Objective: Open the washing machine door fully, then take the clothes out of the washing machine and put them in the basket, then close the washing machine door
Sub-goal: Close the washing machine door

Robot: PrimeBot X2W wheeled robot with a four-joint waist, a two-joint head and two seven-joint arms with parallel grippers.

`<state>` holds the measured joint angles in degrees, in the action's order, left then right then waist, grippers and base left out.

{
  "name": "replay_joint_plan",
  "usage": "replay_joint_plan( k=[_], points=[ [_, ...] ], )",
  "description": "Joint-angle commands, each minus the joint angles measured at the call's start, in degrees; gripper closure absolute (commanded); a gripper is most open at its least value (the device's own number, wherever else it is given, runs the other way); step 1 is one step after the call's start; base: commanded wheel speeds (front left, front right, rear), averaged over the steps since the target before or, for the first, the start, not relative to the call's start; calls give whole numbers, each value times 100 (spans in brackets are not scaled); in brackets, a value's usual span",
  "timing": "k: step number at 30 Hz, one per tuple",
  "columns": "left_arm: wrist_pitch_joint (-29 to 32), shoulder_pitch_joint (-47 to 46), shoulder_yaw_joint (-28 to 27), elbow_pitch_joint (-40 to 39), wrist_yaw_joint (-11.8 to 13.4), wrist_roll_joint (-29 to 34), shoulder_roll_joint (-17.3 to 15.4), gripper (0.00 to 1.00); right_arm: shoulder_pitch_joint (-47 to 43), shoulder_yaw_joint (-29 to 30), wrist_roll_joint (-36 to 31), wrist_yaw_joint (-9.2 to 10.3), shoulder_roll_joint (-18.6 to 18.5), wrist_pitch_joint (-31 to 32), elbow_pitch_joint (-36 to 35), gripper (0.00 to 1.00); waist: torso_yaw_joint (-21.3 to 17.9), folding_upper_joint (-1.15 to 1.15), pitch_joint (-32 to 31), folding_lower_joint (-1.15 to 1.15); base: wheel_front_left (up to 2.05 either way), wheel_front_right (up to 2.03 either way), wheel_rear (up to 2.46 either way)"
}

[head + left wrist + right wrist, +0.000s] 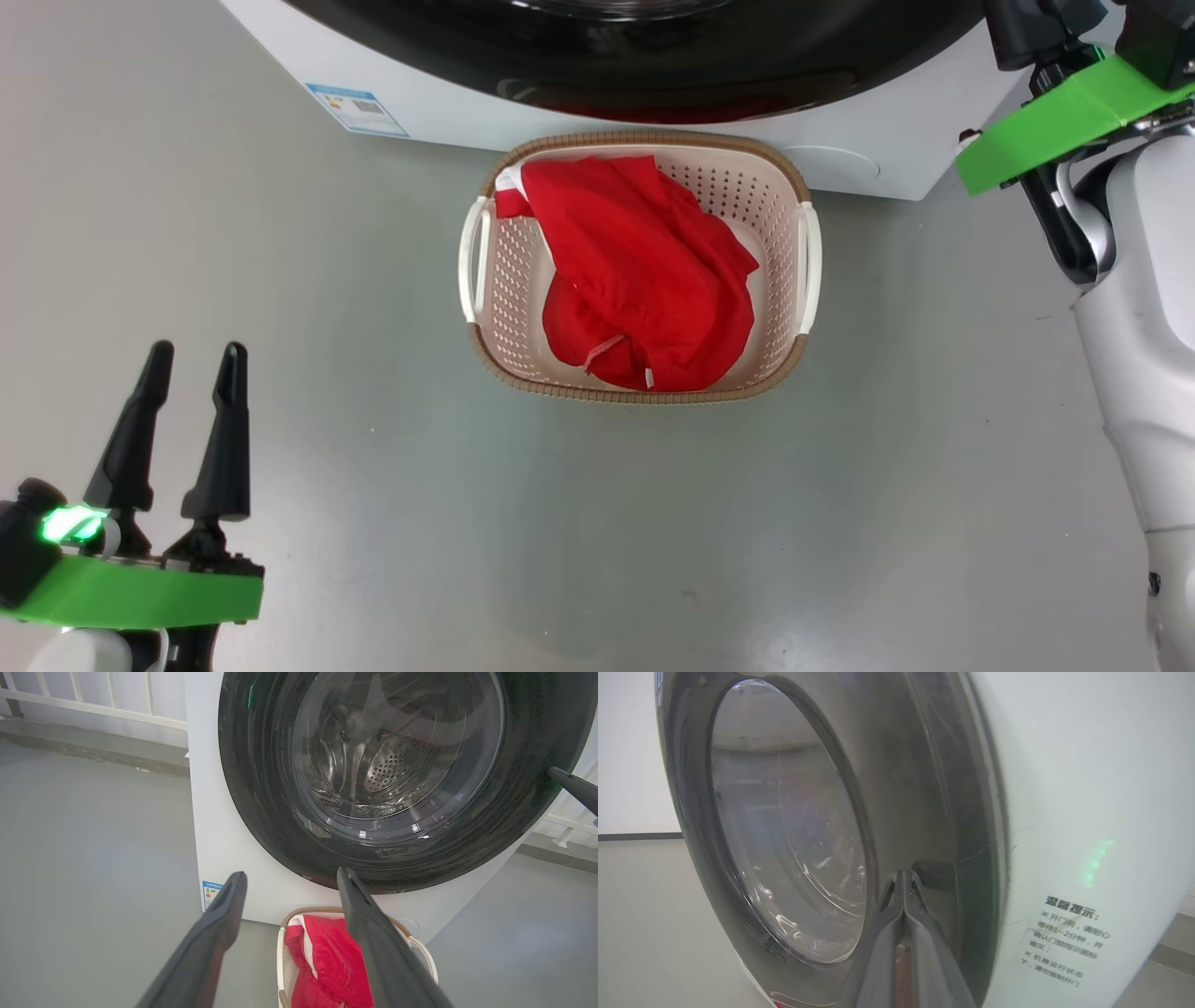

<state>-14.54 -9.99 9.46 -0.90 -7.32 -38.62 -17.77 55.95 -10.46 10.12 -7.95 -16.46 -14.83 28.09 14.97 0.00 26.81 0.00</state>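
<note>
The washing machine [840, 140] stands at the top of the head view, and its black-rimmed door [653, 56] lies against its front. Through the door glass [397, 751] the steel drum shows. Just in front, the basket [644, 397] holds the red clothes [644, 271], with a bit of white fabric at its far left corner. My left gripper [197, 350] hovers open and empty over the floor at the lower left, aimed at the machine [219, 835]. My right gripper [904, 873] is shut, its tips against the door's black rim [924, 788] at the right side.
Grey floor [280, 280] spreads around the basket. My right forearm [1139, 308] rises along the right edge of the head view. A white railing [93, 707] runs behind the machine on the left. A text sticker [1069, 938] sits on the machine's white front.
</note>
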Motion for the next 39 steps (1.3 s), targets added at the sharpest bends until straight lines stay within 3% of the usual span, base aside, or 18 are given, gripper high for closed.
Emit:
replay_joint_plan(
  k=[1, 18, 19, 20, 21, 39],
  points=[
    [-46, -143, -242, -71, -16, -40, -185, 0, 217, 158, -82, 46, 22, -17, -26, 100, 3, 0, -23, 0, 0, 0, 0],
    [-46, -9, -236, 34, -16, 28, -173, 0, -335, 220, -149, 46, 262, -17, -27, 100, -111, 0, -461, 0, 0, 0, 0],
    [-46, 13, -243, 46, -16, 36, -175, 0, -411, 198, -117, 46, 270, -17, -74, 82, -125, 0, -510, 0, 0, 0, 0],
    [-46, 36, -252, 53, -16, 46, -177, 0, -492, 174, -82, 46, 279, -17, -127, 34, -141, 0, -560, 0, 0, 0, 0],
    [-46, 59, -258, 59, -16, 60, -179, 0, -584, 146, -46, 46, 284, -17, -176, 0, -158, 0, -619, 0, 0, 0, 0],
    [-46, 648, -318, 131, -16, 411, -45, 0, -2721, -58, 667, 46, 315, -17, -1081, 0, -740, 0, -1926, 0, 0, 0, 0]
  ],
)
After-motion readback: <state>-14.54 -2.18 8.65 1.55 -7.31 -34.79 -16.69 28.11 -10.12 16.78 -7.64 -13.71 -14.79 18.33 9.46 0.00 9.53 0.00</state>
